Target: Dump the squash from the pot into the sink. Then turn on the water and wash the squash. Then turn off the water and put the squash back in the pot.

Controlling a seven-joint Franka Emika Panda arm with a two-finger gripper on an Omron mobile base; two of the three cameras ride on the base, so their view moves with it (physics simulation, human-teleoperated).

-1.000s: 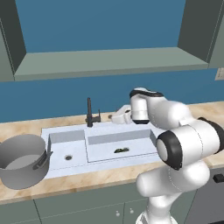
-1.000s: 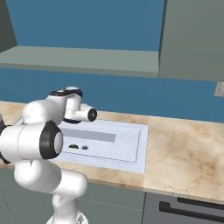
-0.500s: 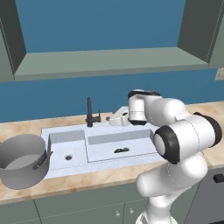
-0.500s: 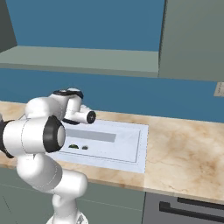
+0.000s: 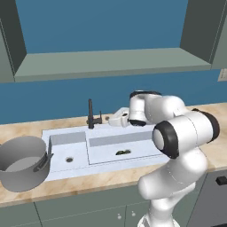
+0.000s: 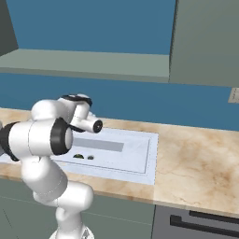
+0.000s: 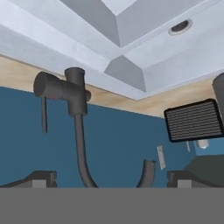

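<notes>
The squash (image 5: pixel 123 152) lies in the sink (image 5: pixel 146 150), so the tap (image 5: pixel 91 114) comes next. The gripper (image 5: pixel 113 120) is open beside it; push its lever gently.

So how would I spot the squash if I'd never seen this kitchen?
Find the pale double-basin sink set in the tan counter below the blue wall. Look into its larger compartment, the one nearer the white arm. The squash is the small dark greenish lump on that basin's floor, far smaller than the grey pot on the counter at the sink's other end.
</notes>
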